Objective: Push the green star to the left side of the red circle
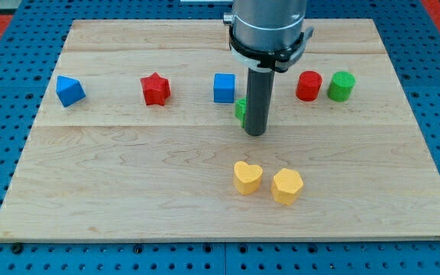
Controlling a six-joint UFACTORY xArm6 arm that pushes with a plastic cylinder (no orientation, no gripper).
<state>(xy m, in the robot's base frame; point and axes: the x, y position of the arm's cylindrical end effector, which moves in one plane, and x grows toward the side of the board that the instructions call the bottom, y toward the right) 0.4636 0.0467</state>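
Star (240,109) just left of end effector (256,133), cube (224,88) behind, circle (308,85) rightward.

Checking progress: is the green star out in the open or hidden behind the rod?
Mostly hidden: only a green sliver shows left of the rod, whose tip sits beside it, below the blue cube.

My tip (255,134) sits on the wooden board (128,198). Touching it on the view's left is the green star (240,109), mostly hidden behind the rod. The blue cube (224,88) stands just past the star, blocking that way. Up and to the view's right, the red circle (308,85) and green cylinder (341,86) stand close together with a small gap between them. There is bare wood between my tip and the red circle. Below my tip, the yellow heart (247,177) and yellow hexagon (287,186) sit near, side by side. Far to the view's left are the red star (156,88) and blue block (70,90).
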